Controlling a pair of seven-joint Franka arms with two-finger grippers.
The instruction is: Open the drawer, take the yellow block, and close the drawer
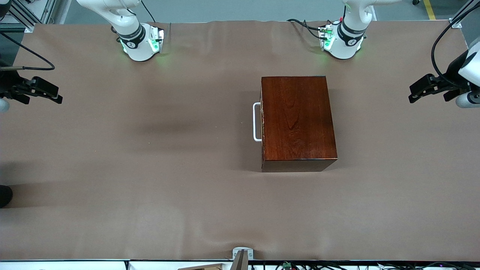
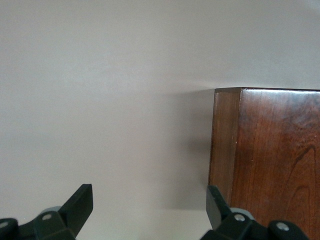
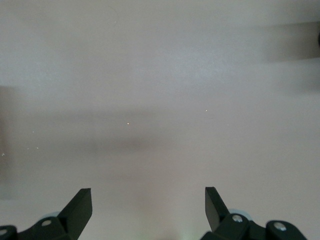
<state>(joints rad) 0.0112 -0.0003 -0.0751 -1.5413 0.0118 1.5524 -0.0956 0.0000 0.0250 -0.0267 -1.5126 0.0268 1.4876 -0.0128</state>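
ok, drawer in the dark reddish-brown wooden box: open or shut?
Shut. The white U-shaped bar handle sits close against the box; no tan tray shows.

Bench (image 1: 150,168) covered edge to edge by a plain brown sheet with faint creases. A small grey metal bracket (image 1: 242,252) sits at its edge nearest the front camera; loose black cables (image 1: 300,265) run just below that edge.
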